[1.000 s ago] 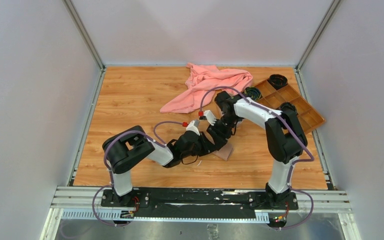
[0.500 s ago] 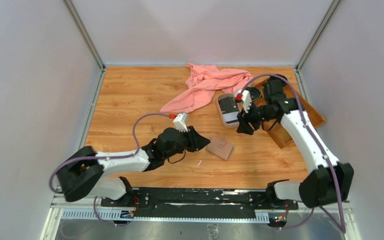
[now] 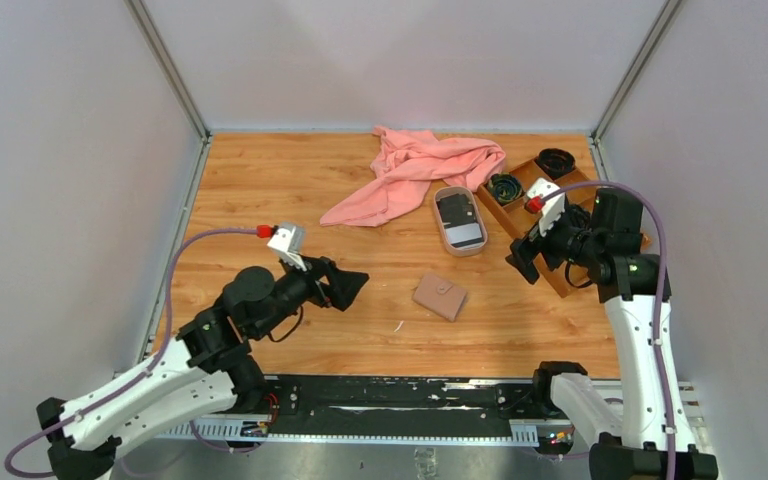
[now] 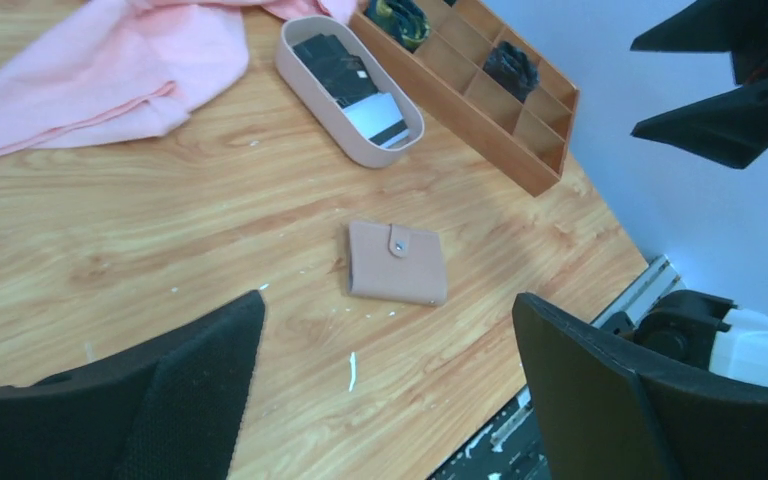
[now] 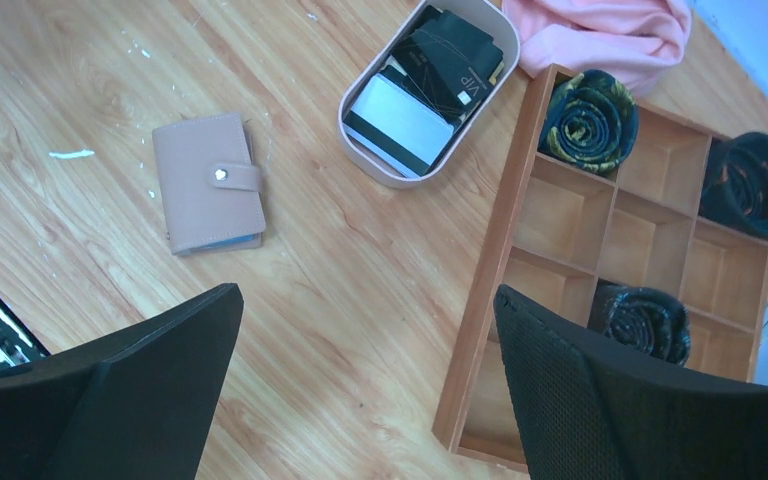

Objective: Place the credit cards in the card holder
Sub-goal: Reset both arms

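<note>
The card holder point(image 3: 440, 296) lies closed and flat on the counter point(image 3: 260, 190), snap tab fastened, towards the front between the two arms and touched by neither. The credit cards point(image 5: 425, 90) sit stacked inside an oval pink-rimmed tray point(image 4: 318, 103) farther back, just beside a brown compartment tray point(image 5: 482, 290) holding dark rolled items point(image 5: 590, 120). A pink cloth point(image 3: 415, 170) is bunched at the back, its edge by the oval tray. The left hand point(image 3: 345, 285) hovers left of the card holder, released, fingers spread wide and grasping nothing. The right hand point(image 3: 523, 262) hangs by the near end of the compartment tray, likewise released and empty
</note>
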Robot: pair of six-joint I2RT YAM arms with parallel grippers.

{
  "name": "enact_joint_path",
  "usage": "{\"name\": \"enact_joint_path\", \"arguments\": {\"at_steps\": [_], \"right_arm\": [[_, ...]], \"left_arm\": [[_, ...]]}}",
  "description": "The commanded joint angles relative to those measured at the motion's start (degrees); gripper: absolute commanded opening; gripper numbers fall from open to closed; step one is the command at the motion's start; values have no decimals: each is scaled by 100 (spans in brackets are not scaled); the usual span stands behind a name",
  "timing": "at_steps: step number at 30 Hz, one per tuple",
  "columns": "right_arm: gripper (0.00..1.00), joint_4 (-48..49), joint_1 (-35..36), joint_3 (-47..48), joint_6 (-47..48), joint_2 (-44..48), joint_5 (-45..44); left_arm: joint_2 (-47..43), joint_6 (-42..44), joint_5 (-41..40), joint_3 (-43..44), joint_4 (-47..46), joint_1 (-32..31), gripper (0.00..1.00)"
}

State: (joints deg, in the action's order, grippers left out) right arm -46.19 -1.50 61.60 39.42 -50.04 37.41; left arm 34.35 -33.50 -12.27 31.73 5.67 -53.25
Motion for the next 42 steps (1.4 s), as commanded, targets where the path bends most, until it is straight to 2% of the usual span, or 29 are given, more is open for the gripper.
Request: {"name": "enact_joint_path", "arguments": {"at_steps": [1, 5, 10, 19, 25, 27, 28, 29, 32, 34, 35, 36, 38, 42], "right_arm": [[100, 162, -206, 142, -724, 4, -28], [100, 198, -308, 488, -1287, -50, 205], [100, 173, -351, 918, -1957, -69, 490], [100, 50, -351, 1350, -2231, 51, 1121], [100, 54, -351, 1404, -2351, 173, 926], [100, 87, -351, 1325, -2362, 235, 867], [100, 107, -351, 1276, -2387, 266, 856], [100, 141, -351, 1223, -2406, 301, 844], [100, 242, -354, 1085, -2487, 416, 704], [100, 311, -359, 1009, -2523, 487, 401], [100, 370, -360, 945, -2571, 526, 260], [100, 407, -360, 907, -2605, 552, 135], [100, 458, -360, 809, -2642, 612, 32], [100, 551, -360, 716, -2788, 628, -72]], "left_arm": [[-676, 668, -608, 654, 1783, 43, 100], [-974, 873, -1068, 1326, 2519, 43, 100], [-886, 1240, -1371, 2259, 3263, 43, 100], [-236, 1808, -1635, 3584, 3659, 43, 100], [412, 1912, -1835, 3998, 3672, 153, 100], [554, 1917, -1542, 3981, 3518, 504, 100], [628, 1906, -1217, 3921, 3426, 829, 100], [719, 1860, -735, 3855, 3325, 1409, 100], [1026, 1591, 1177, 3513, 2999, 3086, 100], [1187, 1327, 2794, 3168, 2671, 4218, 100], [1228, 1188, 3294, 2945, 2493, 4621, 100], [1235, 1108, 3508, 2762, 2348, 4854, 100], [1177, 1233, 3538, 2442, 2157, 4908, 100], [872, 1737, 2929, 1926, 2197, 4912, 100]]}}
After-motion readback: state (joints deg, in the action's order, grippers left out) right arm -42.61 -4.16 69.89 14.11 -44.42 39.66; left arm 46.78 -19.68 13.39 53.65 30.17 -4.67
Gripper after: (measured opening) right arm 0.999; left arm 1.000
